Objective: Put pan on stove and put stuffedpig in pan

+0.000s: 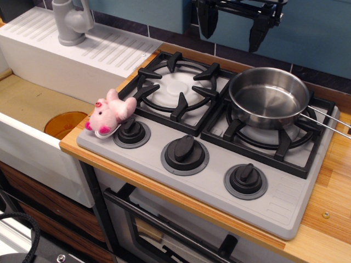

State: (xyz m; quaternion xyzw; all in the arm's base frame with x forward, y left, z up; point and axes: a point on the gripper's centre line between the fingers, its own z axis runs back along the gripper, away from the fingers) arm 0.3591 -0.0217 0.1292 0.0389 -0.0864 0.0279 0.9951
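My gripper [234, 23] hangs at the far edge of the scene, above the back of the stove [219, 181] and in front of the teal wall. Its two black fingers [208, 19] point down and stand spread apart, with nothing between them, so my tool is released and holds nothing.

The pan [268, 97] sits on the right burner, resting on the black grate there. It is upright, shiny and empty, and its thin wire handle runs off to the right, out over the stove's edge toward the wooden counter [329, 219]. My gripper is well apart from it, farther back and a little to the left.

The stuffedpig [109, 113] lies at the stove's left edge, just beside the left knob [131, 133] and touching the near-left corner of the left burner's grate [176, 83]. It is tipped on its side, with its darker pink snout and ears toward the left. It is well apart from the pan, with the whole left burner between them.

The left burner is bare, its white cap showing inside the grate. Two more black knobs, the middle knob [185, 154] and the right knob [245, 180], line the near side of the stove.

To the left of the stove a white sink [33, 148] holds an orange round thing [64, 124] in its basin, and a grey faucet [71, 22] stands on the ribbed white drainboard at the far left.
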